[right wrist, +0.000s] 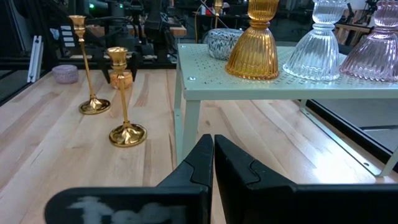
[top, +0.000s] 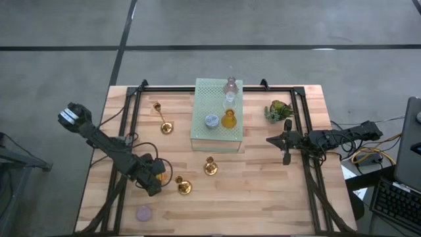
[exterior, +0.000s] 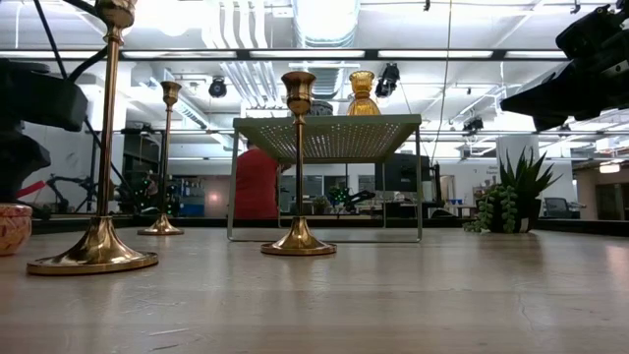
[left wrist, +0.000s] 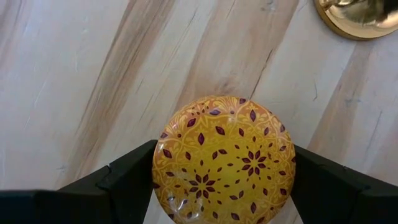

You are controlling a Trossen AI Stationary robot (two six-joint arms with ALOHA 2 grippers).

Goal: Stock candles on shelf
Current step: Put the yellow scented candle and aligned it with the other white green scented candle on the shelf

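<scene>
Two black fingers of the left pincer (left wrist: 224, 186) bracket a round orange patterned candle (left wrist: 224, 158) near the wooden surface's (top: 263, 191) front-left corner, wide apart around it, while the right pincer (right wrist: 213, 152) waits shut.

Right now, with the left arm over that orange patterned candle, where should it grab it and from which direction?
Grip the orange patterned candle across its round side wall, coming straight down from above. Its round top faces up on the table, and the left gripper already has a finger on each side, so a plain squeeze should do.
</scene>
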